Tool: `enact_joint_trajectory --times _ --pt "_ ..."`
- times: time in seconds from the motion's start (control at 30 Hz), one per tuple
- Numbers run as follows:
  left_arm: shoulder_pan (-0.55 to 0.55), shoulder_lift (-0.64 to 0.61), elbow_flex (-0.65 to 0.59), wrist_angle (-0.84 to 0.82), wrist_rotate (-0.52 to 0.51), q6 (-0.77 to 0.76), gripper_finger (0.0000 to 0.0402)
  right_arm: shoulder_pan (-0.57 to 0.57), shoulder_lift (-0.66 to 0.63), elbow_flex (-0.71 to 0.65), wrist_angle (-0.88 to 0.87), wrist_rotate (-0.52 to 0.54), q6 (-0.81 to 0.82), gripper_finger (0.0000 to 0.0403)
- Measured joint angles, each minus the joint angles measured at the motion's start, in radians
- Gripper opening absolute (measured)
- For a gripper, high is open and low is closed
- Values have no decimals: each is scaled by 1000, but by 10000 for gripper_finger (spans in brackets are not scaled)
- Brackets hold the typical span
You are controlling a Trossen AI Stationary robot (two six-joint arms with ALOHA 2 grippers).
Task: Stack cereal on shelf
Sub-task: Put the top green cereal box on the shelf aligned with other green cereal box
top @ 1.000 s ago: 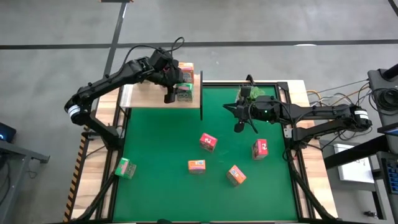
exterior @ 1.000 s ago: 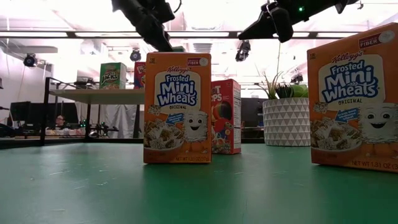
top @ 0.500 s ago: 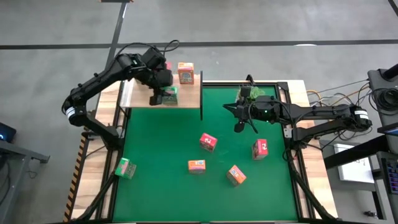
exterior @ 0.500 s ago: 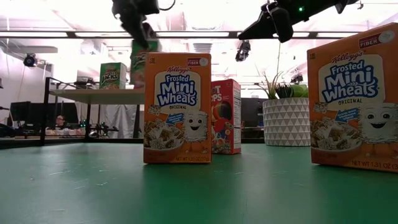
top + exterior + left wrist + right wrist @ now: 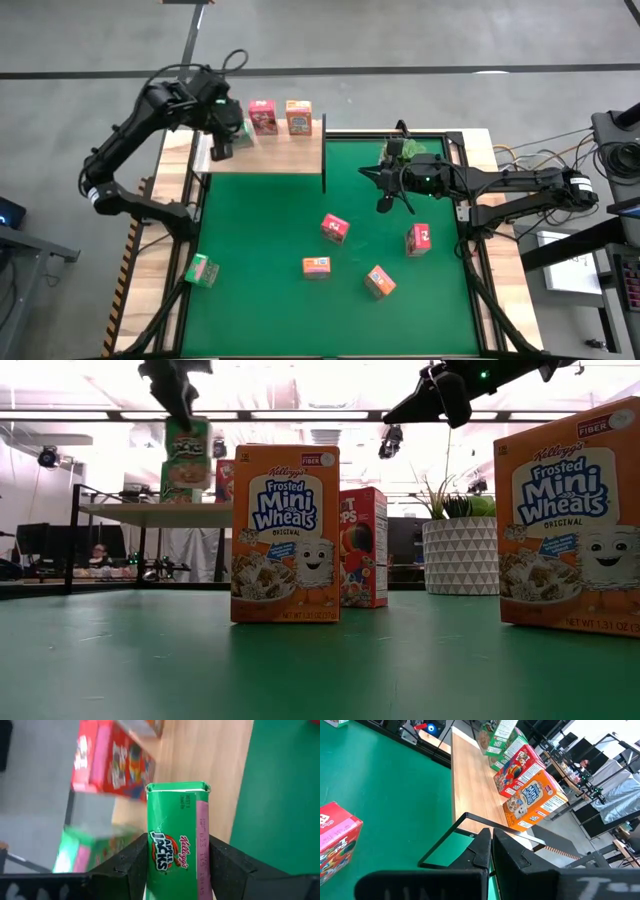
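My left gripper [image 5: 222, 142] is shut on a green cereal box [image 5: 187, 450], high over the left end of the light-wood shelf [image 5: 270, 160]. A pink box [image 5: 262, 116] and an orange box [image 5: 298, 117] stand on the shelf's far side. Another green box [image 5: 82, 852] stands at the shelf's left end, below the held one. My right gripper [image 5: 384, 205] hangs shut over the green mat near the plant, touching nothing. Two pink boxes [image 5: 335, 228] [image 5: 418, 238] and two orange boxes [image 5: 316, 266] [image 5: 379, 282] lie on the mat. My left gripper pinches the green box between its two fingers [image 5: 131, 862], one on each of two opposite faces; the narrow logo side [image 5: 170, 852] shows between them. The fingers slant down from above and lie along the box. It hangs below them, clear of the shelf.
A plant in a white pot [image 5: 462, 555] stands at the mat's far right. A green box [image 5: 201, 270] lies at the mat's left edge. A thin dark frame upright [image 5: 324, 155] marks the shelf's right end. Bare mat lies along the near edge.
My left gripper has carried the green box from beside the orange box toward the table's left edge, along the shelf, rising and tipping further down. The box stays clear of the shelf. The pink box, hidden before, now shows.
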Motion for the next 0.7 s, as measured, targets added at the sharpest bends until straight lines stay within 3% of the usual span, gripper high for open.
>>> enact_joint_trajectory --times 0.2,0.7 --pt "42 -2 -2 -76 -3 -13 157 0 0 0 0 0 1 9" --pt "75 11 -101 -44 -59 55 157 0 0 0 0 0 2 9"
